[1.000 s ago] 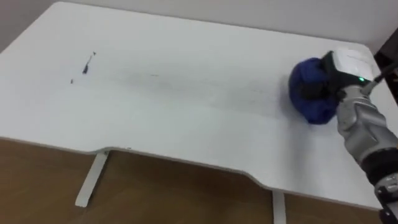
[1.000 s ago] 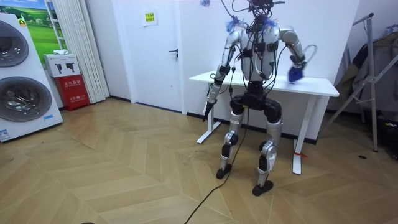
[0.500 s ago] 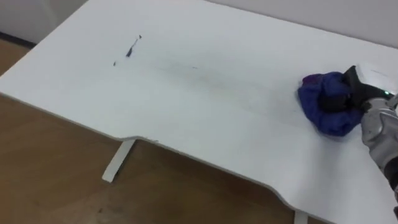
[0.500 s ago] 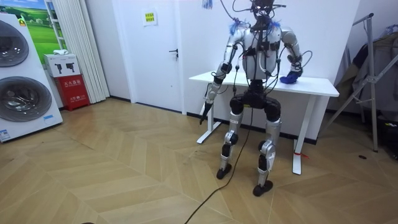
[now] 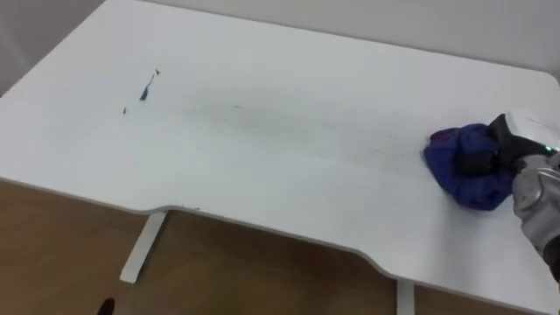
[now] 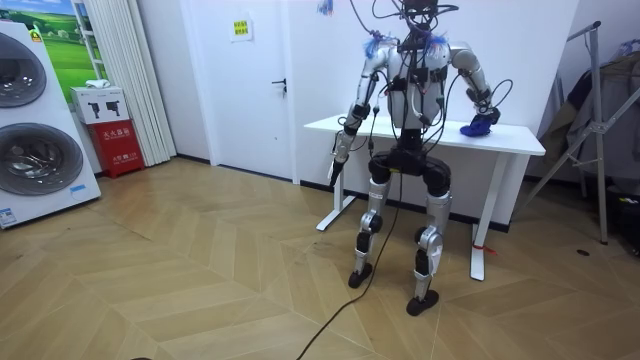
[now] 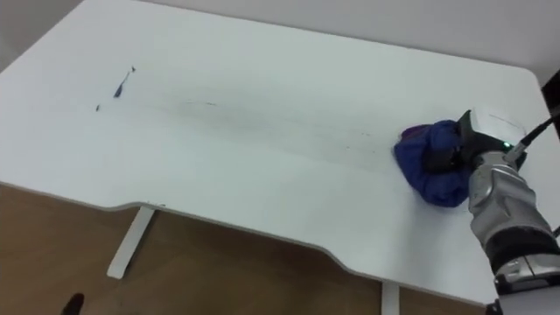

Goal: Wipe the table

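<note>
- The blue cloth (image 5: 468,166) lies bunched in a wad on the desk (image 5: 289,79), near the desk's right end and closer to its front edge than its back.
- The right hand (image 5: 514,147) rests on top of the cloth, coming in over the desk's right front corner. Its dark fingers (image 5: 479,162) are curled down over the wad and clutch it. This grip probably keeps the cloth balled up, so it can be pressed flat to the desk and dragged without slipping out.
- The forearm sits low above the desk's right end, which suits bearing down on the cloth.
- A faint grey smear (image 5: 262,115) runs along the middle of the desk, between the cloth and the desk's left end.
- A small dark streak (image 5: 147,87) with a few specks beside it sits near the desk's left end, toward the back and well apart from the cloth.
- The wipe appears to be at the right end of a stroke. The clearest dirt is at the desk's far left, so the next pass likely has to sweep the cloth leftward across the whole top. That is a long reach for this arm.
- In the room view the robot stands upright at the desk's front edge, facing it.
- The left hand (image 6: 338,158) hangs idle by the desk's left end, below the top. I cannot tell whether it is spread or closed.
</note>
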Available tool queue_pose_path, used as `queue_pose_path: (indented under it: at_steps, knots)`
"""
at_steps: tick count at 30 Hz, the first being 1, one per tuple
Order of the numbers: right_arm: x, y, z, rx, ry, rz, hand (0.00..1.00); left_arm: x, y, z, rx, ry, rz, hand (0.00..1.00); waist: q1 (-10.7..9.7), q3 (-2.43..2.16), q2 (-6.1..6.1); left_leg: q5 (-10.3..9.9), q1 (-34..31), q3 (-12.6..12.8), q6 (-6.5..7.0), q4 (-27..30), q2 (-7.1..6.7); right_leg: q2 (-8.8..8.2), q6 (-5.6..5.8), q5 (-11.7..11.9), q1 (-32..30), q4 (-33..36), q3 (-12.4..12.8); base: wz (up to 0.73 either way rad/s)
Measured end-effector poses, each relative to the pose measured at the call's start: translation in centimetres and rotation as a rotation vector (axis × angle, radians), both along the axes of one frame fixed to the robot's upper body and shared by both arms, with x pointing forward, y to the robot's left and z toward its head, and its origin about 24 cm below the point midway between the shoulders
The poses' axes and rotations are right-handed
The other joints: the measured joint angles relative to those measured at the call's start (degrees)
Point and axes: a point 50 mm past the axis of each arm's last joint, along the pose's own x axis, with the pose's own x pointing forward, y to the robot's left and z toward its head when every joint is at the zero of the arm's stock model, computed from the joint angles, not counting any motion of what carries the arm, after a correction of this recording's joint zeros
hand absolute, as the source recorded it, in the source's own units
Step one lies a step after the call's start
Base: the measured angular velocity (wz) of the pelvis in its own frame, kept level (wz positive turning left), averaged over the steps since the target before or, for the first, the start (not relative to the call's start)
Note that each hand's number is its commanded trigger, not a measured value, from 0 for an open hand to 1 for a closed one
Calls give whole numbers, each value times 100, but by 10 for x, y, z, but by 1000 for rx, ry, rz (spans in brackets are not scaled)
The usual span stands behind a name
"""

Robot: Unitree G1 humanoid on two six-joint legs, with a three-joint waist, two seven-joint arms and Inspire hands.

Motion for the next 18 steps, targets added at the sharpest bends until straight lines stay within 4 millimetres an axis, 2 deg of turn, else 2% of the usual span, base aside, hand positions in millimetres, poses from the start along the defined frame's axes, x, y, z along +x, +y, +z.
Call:
queue_pose_path:
  at_steps: [3,5,7,8,9,10,11,12,13,14,15,18]
  knots:
    - [-7,-4,-4,9,-5,-22,100,-18,0,-1,-3,52,14,0,-25,-8,12,0,2,-15,0,4,1,-6,1,-1,33,3,-53,7]
    - [-16,-11,-10,23,-11,-54,100,-22,2,0,2,63,16,0,-63,-11,9,0,10,-65,0,8,-1,-4,7,2,119,-71,-156,24]
    - [-34,-20,-22,27,-14,-98,100,-27,3,0,6,78,23,0,-156,-6,18,0,69,-205,0,26,-16,-9,21,-4,273,-108,-328,33]
    - [-39,-22,-24,31,-16,-112,100,-27,3,0,7,81,24,0,-154,-8,36,-2,90,-215,2,25,-20,-11,31,-11,302,-112,-334,21]
    - [-45,-26,-27,35,-16,-135,100,-28,3,-1,7,84,25,0,-170,-51,37,-5,100,-219,3,22,-22,-9,39,-17,326,-136,-342,7]
    - [-53,-31,-30,36,-19,-162,100,-31,3,0,9,92,28,0,-209,-63,27,-5,112,-237,3,24,-24,0,39,-18,374,-177,-359,4]
    - [-56,-33,-31,37,-21,-176,60,-31,4,0,11,90,29,0,-227,-57,42,-5,119,-239,3,30,-26,-1,39,-18,380,-177,-359,6]
    - [-61,-36,-34,45,-24,-198,46,-28,4,0,18,83,32,0,-295,-76,26,-5,118,-242,2,38,-29,-4,40,-18,388,-177,-357,0]
    - [-66,-37,-37,54,-29,-217,0,-28,6,1,24,84,44,0,-343,-74,25,-5,116,-237,3,41,-31,-3,40,-19,388,-178,-341,0]
    - [-68,-38,-38,59,-30,-227,0,-27,7,1,28,82,46,0,-362,-75,21,-5,116,-233,3,40,-31,-2,40,-19,388,-178,-326,-4]
    - [-72,-40,-40,63,-30,-241,0,-25,9,2,35,74,55,0,-399,-100,-22,-5,126,-227,3,40,-33,-2,41,-19,389,-180,-311,0]
    - [-84,-44,-48,79,-1,-286,0,-18,14,4,60,56,59,0,-492,-80,-57,-10,243,-215,11,15,-36,1,46,-23,500,-190,-278,-1]
